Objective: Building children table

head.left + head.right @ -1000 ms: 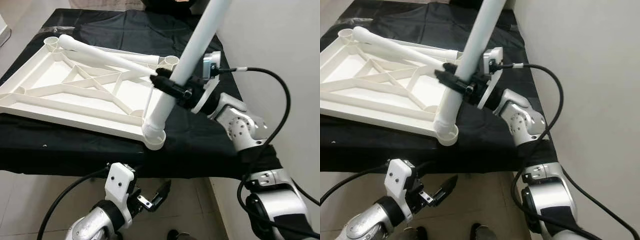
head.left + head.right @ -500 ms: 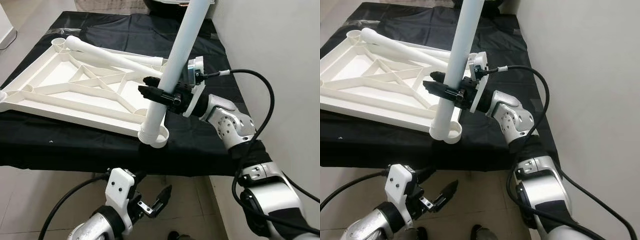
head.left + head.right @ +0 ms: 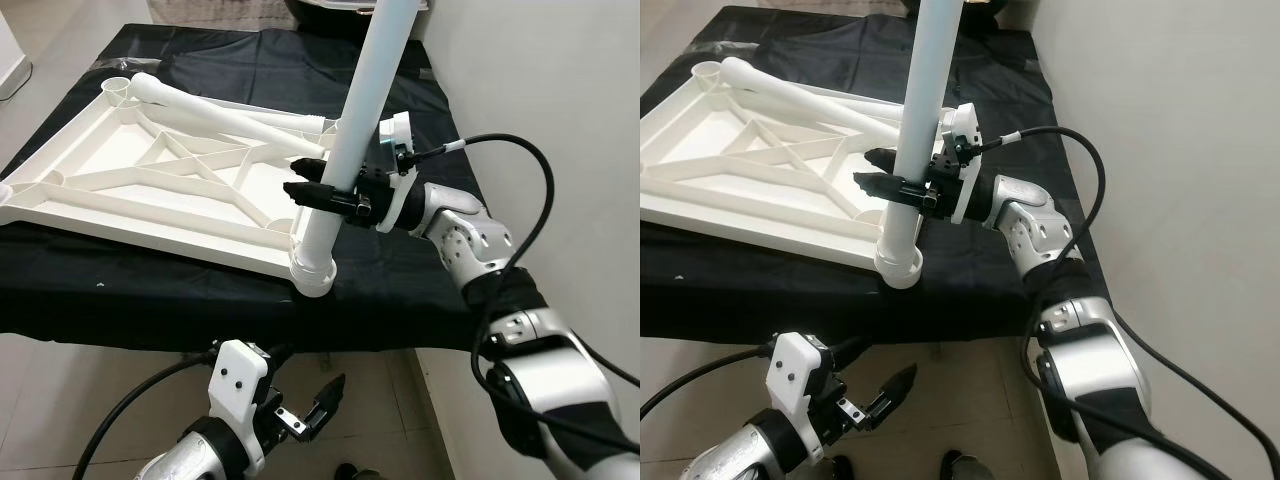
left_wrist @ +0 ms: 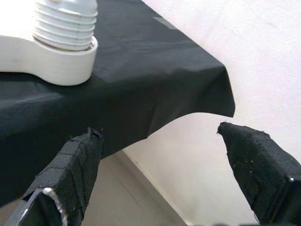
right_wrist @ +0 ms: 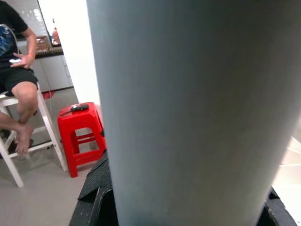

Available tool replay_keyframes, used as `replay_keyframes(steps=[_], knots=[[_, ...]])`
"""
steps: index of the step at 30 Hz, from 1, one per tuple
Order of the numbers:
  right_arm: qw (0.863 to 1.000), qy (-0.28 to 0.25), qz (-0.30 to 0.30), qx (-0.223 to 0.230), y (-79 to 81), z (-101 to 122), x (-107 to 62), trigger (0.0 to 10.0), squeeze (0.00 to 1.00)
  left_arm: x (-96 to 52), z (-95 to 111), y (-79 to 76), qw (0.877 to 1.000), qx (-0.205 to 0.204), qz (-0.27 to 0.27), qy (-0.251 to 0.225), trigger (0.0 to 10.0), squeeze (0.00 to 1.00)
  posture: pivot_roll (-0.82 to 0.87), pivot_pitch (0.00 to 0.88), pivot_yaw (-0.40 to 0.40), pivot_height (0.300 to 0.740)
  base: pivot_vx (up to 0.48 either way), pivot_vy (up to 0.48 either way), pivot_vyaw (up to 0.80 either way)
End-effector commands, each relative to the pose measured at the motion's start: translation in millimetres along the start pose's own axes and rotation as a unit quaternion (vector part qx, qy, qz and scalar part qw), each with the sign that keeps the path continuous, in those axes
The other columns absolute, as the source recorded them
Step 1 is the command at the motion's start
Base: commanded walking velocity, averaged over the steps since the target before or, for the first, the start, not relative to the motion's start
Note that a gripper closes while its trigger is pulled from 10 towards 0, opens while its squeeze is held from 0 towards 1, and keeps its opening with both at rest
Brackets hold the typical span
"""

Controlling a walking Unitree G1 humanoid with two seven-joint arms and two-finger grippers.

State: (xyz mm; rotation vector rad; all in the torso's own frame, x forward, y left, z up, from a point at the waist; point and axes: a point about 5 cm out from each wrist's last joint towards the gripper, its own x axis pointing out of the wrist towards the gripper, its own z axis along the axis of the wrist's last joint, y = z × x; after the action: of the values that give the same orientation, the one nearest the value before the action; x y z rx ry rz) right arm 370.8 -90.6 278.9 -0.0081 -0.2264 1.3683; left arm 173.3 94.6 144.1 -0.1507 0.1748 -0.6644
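A white plastic tabletop (image 3: 150,190) lies upside down on a black-covered table (image 3: 420,290), with ribs and round corner sockets. My right gripper (image 3: 305,190) is shut on a long white table leg (image 3: 360,110) that stands almost upright, its threaded end in the near right corner socket (image 3: 312,277). The same threaded end and socket (image 4: 66,42) show in the left wrist view. Two more white legs (image 3: 220,112) lie across the tabletop's far side. My left gripper (image 3: 315,408) hangs open below the table's front edge, holding nothing.
A white wall (image 3: 540,90) runs close along the table's right side. In the right wrist view a person (image 5: 16,80) sits on a white stool beside a red stool (image 5: 80,136). Tiled floor (image 3: 60,400) lies below the table's front edge.
The right gripper has swung the leg more upright, and its lower end now sits in the corner socket instead of beside it. The left arm has hardly moved.
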Motion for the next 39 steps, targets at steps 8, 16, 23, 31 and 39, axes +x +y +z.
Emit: replay_keyframes(steps=[8, 16, 23, 31, 39], knots=[[0.999, 0.039, 0.027, 0.004, -2.7, -7, 1.9, 10.0, 0.00, -9.7, -3, -13.7, 1.000, -0.020, -0.013, 0.017, 10.0, 0.00, 0.12, 0.259, -0.086, 0.740, 0.000, 0.000, 0.00], [0.995, 0.032, 0.097, 0.007, 2.5, -4, 11.3, 10.0, 0.00, -14.0, -3, -20.7, 0.999, -0.024, -0.024, 0.024, 10.0, 0.00, 0.12, 0.290, -0.085, 0.740, 0.000, 0.000, 0.00], [0.985, 0.022, 0.170, -0.002, 9.9, 2, 25.0, 10.0, 0.00, -17.4, -1, -26.6, 0.999, -0.026, -0.030, 0.029, 10.0, 0.00, 0.13, 0.314, -0.093, 0.740, 0.000, 0.000, 0.00], [0.966, 0.044, 0.251, -0.028, 25.6, -3, 35.0, 10.0, 0.00, -17.1, -1, -29.6, 0.998, -0.029, -0.037, 0.033, 10.0, 0.00, 0.13, 0.321, -0.093, 0.740, 0.000, 0.000, 0.00], [0.955, 0.066, 0.283, -0.060, 35.3, -6, 42.2, 10.0, 0.00, -17.1, -1, -29.7, 0.998, -0.028, -0.038, 0.035, 10.0, 0.00, 0.13, 0.318, -0.093, 0.740, 0.000, 0.000, 0.00]])
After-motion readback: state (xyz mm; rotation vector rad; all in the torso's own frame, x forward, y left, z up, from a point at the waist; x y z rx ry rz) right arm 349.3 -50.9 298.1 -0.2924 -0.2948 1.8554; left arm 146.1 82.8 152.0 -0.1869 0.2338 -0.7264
